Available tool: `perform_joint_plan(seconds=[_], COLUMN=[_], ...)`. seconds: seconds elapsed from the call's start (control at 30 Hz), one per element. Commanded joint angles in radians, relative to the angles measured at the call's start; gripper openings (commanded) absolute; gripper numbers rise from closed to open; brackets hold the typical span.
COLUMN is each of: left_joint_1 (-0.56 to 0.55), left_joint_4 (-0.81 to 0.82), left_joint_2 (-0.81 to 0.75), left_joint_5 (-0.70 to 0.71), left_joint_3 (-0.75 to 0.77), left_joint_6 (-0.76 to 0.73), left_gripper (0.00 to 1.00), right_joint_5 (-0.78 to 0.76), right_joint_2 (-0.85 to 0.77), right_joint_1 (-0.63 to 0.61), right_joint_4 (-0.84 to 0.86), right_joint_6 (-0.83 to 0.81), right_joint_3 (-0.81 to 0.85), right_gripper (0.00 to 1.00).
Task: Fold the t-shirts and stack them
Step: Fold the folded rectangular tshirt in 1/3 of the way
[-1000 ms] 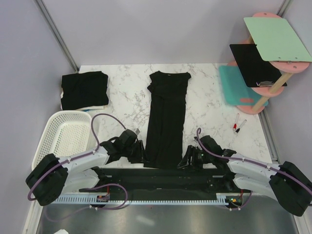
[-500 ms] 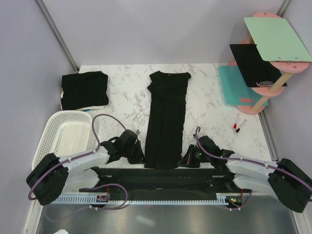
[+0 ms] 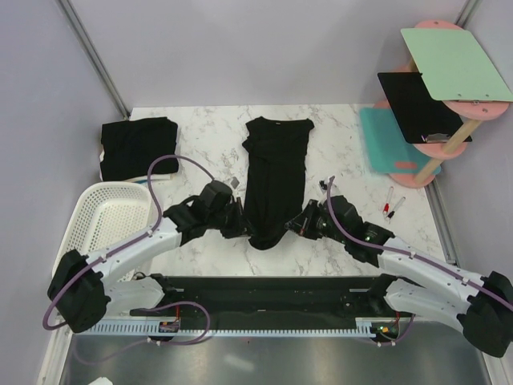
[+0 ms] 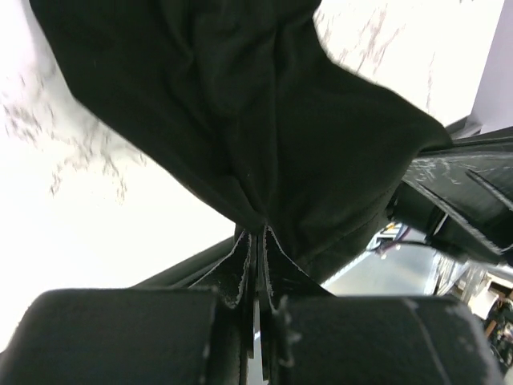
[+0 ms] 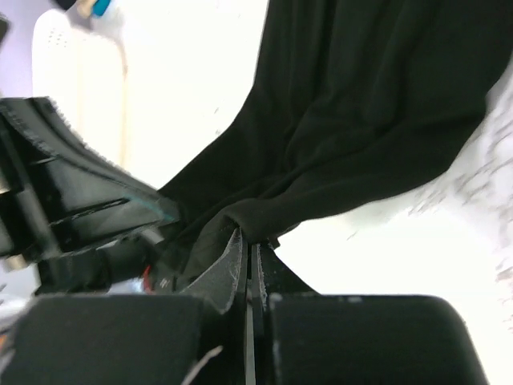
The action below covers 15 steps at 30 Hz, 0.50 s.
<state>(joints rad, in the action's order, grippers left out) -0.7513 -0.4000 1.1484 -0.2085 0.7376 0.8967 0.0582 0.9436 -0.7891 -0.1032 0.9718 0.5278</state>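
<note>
A long black t-shirt [image 3: 276,160], folded lengthwise, lies down the middle of the marble table. My left gripper [image 3: 239,225] is shut on its near left hem corner and my right gripper [image 3: 299,226] on its near right corner. The near end is lifted off the table and sags between them. In the left wrist view the left gripper [image 4: 258,234] pinches the black cloth [image 4: 264,120]. In the right wrist view the right gripper [image 5: 250,242] pinches a bunched fold of the cloth [image 5: 377,96]. A second folded black t-shirt [image 3: 139,147] lies at the back left.
A white mesh basket [image 3: 90,210] sits at the left edge beside the left arm. Two markers [image 3: 391,205] lie at the right. Behind them a pink stand holds a teal mat [image 3: 383,138], a black panel [image 3: 417,104] and a pale green board [image 3: 455,62].
Both grippers have shut on the shirt's near hem corners. They have lifted that end and carried it away from the table's near edge, so the shirt looks shorter.
</note>
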Motion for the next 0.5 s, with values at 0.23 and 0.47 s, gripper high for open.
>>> perform_joint_plan(seconds=[0.23, 0.47], left_joint_1=[0.121, 0.181], left_joint_4=[-0.026, -0.02], left_joint_2=[0.209, 0.322], left_joint_5=[0.018, 0.021], left_joint_3=[0.258, 0.358], left_joint_6=[-0.154, -0.194], left_gripper=[0.02, 0.02], right_joint_5=[-0.336, -0.322], right_joint_2=[0.149, 0.276], right_joint_1=[0.033, 0.125], right_joint_4=[-0.015, 0.052], right_joint_6=[-0.194, -0.262], right_joint_3=[0.178, 0.247], right_gripper=[0.0, 0.0])
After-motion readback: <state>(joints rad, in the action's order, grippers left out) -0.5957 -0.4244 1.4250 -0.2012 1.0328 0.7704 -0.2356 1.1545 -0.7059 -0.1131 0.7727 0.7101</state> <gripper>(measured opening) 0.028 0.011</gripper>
